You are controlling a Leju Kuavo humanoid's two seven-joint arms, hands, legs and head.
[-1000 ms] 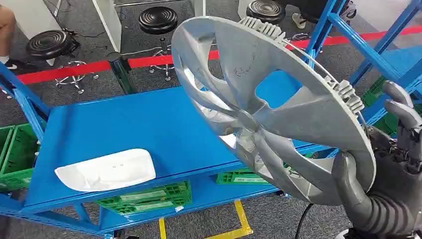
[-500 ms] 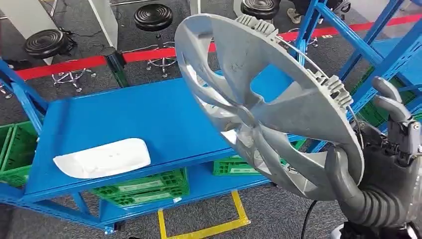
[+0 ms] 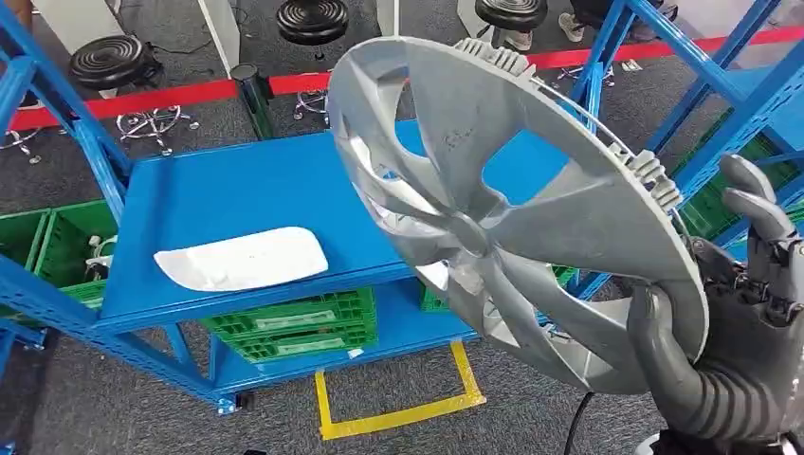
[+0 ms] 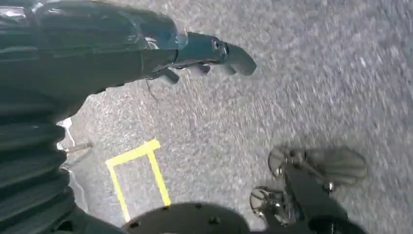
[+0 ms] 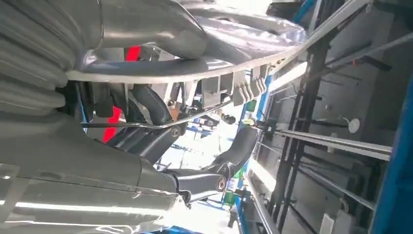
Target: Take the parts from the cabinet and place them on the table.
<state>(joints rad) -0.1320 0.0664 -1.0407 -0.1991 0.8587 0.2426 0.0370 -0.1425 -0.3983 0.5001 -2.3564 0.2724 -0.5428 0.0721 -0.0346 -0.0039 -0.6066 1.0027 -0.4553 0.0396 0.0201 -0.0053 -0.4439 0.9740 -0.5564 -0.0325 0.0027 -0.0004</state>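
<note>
A big silver wheel cover [image 3: 512, 209] stands tilted on edge in front of me in the head view. My right hand [image 3: 730, 322] grips its lower right rim, the thumb across the front face and the fingers [image 3: 763, 223] behind. The right wrist view shows the same rim [image 5: 195, 73] clamped in that hand [image 5: 160, 131]. A white curved part [image 3: 242, 258] lies on the blue table [image 3: 246, 185], left of the cover. My left hand [image 4: 146, 53] hangs over the grey floor, fingers stretched out and holding nothing.
Green crates [image 3: 294, 327] sit on the table's lower shelf and at its left [image 3: 57, 242]. Blue rack posts [image 3: 702, 104] rise at the right. Black stools [image 3: 109, 62] and a red barrier belt [image 3: 180, 93] lie beyond the table. Yellow tape [image 3: 398, 412] marks the floor.
The whole picture has shifted right and up, so the camera has moved. The wheel cover stays in my right hand in much the same pose.
</note>
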